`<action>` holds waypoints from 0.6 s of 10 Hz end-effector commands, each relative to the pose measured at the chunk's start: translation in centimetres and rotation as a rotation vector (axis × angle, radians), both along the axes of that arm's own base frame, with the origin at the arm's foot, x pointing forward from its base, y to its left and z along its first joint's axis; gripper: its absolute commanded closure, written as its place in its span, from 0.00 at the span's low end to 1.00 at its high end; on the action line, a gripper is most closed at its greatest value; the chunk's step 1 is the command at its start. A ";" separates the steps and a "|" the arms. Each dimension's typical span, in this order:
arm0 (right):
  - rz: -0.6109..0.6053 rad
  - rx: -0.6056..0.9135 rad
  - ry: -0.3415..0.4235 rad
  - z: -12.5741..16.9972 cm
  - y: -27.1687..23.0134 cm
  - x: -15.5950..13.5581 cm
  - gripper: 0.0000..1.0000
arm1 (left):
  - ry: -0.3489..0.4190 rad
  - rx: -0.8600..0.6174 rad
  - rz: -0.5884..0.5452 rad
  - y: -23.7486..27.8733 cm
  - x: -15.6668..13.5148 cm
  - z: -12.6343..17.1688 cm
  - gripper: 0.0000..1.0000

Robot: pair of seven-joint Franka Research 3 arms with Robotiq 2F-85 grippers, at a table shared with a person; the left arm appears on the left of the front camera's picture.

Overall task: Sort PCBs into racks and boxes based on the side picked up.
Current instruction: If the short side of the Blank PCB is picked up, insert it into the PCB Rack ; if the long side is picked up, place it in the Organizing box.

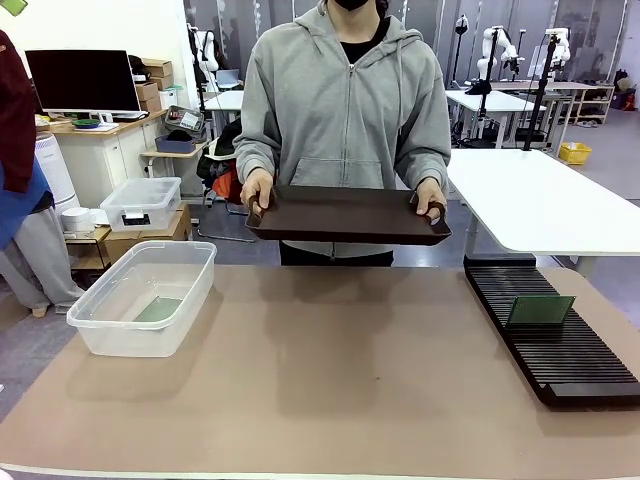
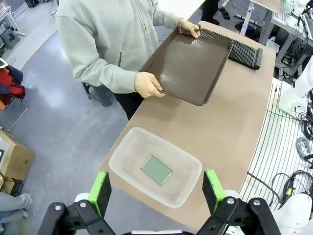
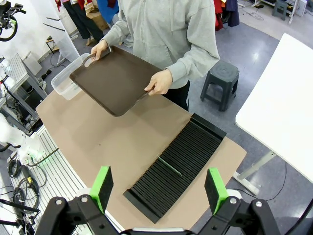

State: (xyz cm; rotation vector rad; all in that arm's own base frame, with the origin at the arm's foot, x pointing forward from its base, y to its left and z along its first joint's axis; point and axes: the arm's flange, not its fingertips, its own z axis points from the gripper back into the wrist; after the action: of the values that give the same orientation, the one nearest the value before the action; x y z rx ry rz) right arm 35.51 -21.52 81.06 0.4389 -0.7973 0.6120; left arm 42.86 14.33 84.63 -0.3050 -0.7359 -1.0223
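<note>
Front view: one PCB [image 1: 158,311] lies flat in the clear tub [image 1: 100,330], another [image 1: 540,311] stands upright in the black rack [image 1: 580,370]. Person lifts brown tray [image 1: 345,215]. Left gripper [image 2: 155,188] and right gripper [image 3: 159,185] spread wide, holding nothing.

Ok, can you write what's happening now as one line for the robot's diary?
left pincer: open, above tub | right pincer: open, above rack | PCBs: one in tub, one in rack | person holds tray

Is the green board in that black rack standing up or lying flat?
Standing up: the green board sits on edge in a slot of the black rack.
</note>
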 end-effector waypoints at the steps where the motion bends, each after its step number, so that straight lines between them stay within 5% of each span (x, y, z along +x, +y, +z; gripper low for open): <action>1: 0.008 0.012 0.001 0.0 0.1 -0.2 0.00 | -0.050 0.015 -0.056 0.5 -0.2 0.1 0.00; 3: 0.008 0.012 0.001 0.0 0.1 -0.2 0.00 | -0.146 0.015 -0.125 0.4 -0.4 0.2 0.00; 6: 0.008 0.012 0.001 0.0 0.1 -0.2 0.00 | -0.147 -0.034 -0.104 0.4 0.0 0.3 0.00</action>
State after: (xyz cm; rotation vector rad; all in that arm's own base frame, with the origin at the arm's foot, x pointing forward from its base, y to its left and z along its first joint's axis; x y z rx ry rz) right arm 35.51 -21.52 81.06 0.4388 -0.7974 0.6120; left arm 43.00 14.11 85.23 -0.2809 -0.8422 -1.1523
